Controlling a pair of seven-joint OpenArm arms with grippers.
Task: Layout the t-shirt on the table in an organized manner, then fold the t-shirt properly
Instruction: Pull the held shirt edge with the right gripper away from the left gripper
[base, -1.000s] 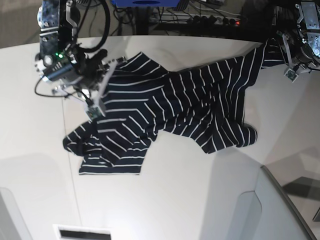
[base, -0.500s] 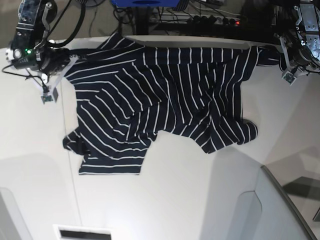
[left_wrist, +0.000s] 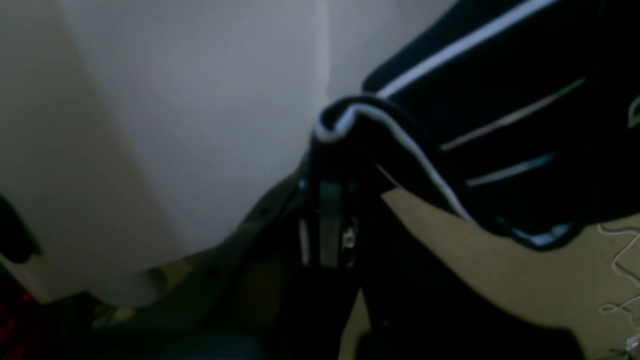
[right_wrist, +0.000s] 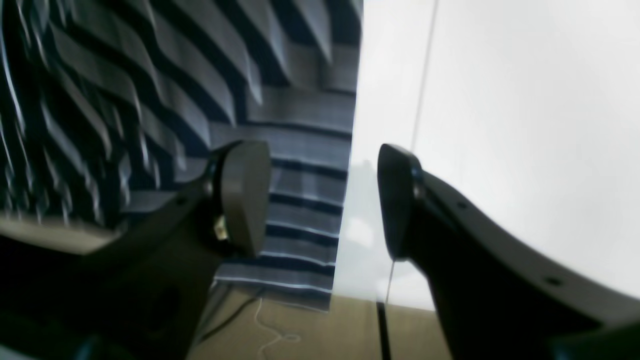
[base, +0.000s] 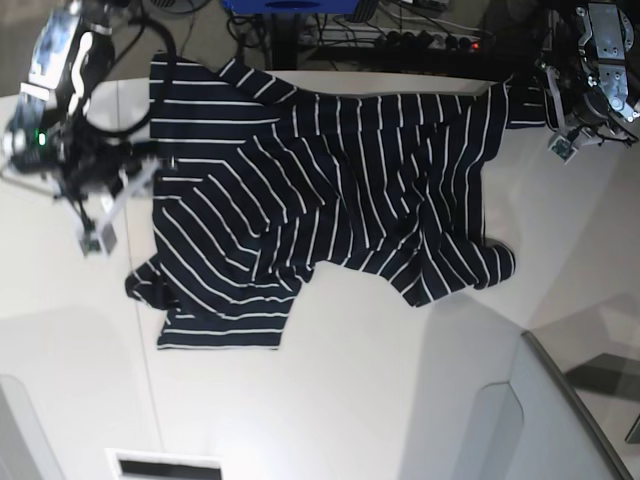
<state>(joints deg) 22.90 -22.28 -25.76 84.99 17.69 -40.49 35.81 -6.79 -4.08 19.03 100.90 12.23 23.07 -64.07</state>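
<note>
The dark navy t-shirt (base: 330, 190) with thin white stripes lies spread across the far half of the white table (base: 350, 400), bunched at its near right. At the far right, my left gripper (base: 553, 110) is shut on the t-shirt's corner. In the left wrist view the fabric (left_wrist: 450, 125) drapes over the gripper (left_wrist: 327, 200) at the table's edge (left_wrist: 175, 125). My right gripper (base: 125, 195) stands open just left of the t-shirt's left edge. In the right wrist view its fingers (right_wrist: 242, 195) hold nothing, with striped cloth (right_wrist: 300, 125) under one and bare table (right_wrist: 500, 100) under the other.
Cables and a power strip (base: 430, 40) lie beyond the table's far edge, beside a blue object (base: 290, 5). A grey panel (base: 570, 420) stands at the near right. A white part with a dark slot (base: 165, 465) sits at the near edge.
My right gripper dragged the t-shirt's corner out to the far left, let go of it, opened and drew back toward the near side. The left gripper kept its hold.
</note>
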